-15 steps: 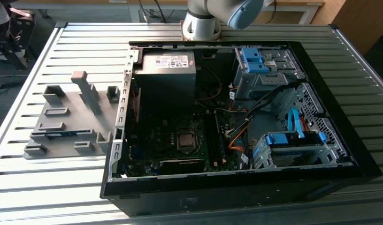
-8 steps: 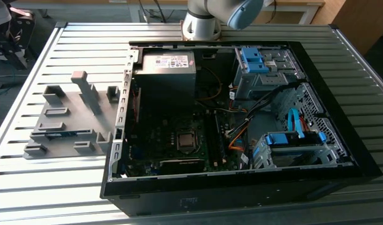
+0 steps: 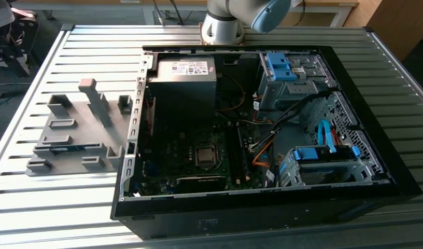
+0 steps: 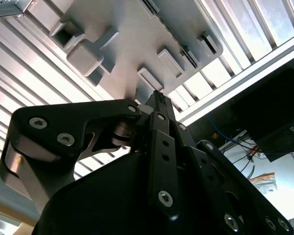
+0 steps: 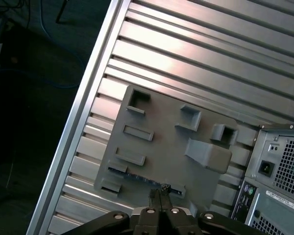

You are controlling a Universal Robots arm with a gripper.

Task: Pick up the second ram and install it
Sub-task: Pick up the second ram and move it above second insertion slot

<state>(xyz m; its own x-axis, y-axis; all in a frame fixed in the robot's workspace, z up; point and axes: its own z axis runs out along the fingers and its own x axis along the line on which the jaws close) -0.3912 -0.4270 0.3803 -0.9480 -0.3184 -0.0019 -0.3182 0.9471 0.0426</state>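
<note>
The second ram (image 5: 138, 176) is a thin dark strip standing on edge in a slot of the grey holder tray (image 5: 161, 142). In the exterior view this ram (image 3: 66, 148) shows bluish, low on the tray (image 3: 80, 129) at the exterior view's left. My gripper (image 5: 159, 192) hangs above the tray with its two black fingers pressed together and nothing between them; their tips line up over the ram's slot. In the second wrist view the gripper (image 4: 156, 98) points at the tray (image 4: 122, 58) from well above it.
An open computer case (image 3: 267, 197) lies on the slatted metal table (image 3: 31, 207), at the exterior view's right of the tray. Inside are the motherboard with its long black slots (image 3: 232, 153), a power supply (image 3: 186, 67), cables and blue drive bays (image 3: 322, 155). The arm's base (image 3: 222, 23) stands behind the case.
</note>
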